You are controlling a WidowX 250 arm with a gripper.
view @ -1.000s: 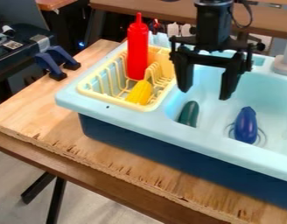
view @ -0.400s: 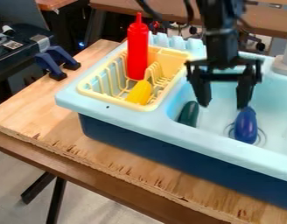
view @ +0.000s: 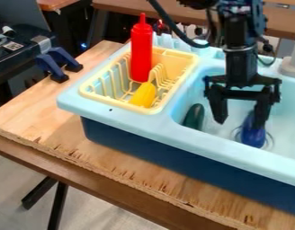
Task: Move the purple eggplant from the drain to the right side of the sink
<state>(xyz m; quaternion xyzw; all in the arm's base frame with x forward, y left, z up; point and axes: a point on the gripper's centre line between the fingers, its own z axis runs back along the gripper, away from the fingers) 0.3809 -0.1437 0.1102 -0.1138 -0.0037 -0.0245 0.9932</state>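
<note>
The black arm (view: 240, 65) hangs down, its hand (view: 239, 123) spread wide.

Gray floor (view: 108, 200); brown table (view: 282, 21) behind; dark metal legs (view: 47, 197)

A robotics lab: toy sink (view: 122, 111) on plywood (view: 29, 114), clamps (view: 58, 64) nearby.

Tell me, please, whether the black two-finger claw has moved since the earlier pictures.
Yes: the claw has moved rightward and down in the camera view, farther from the pale yellow plastic dish rack.
</note>
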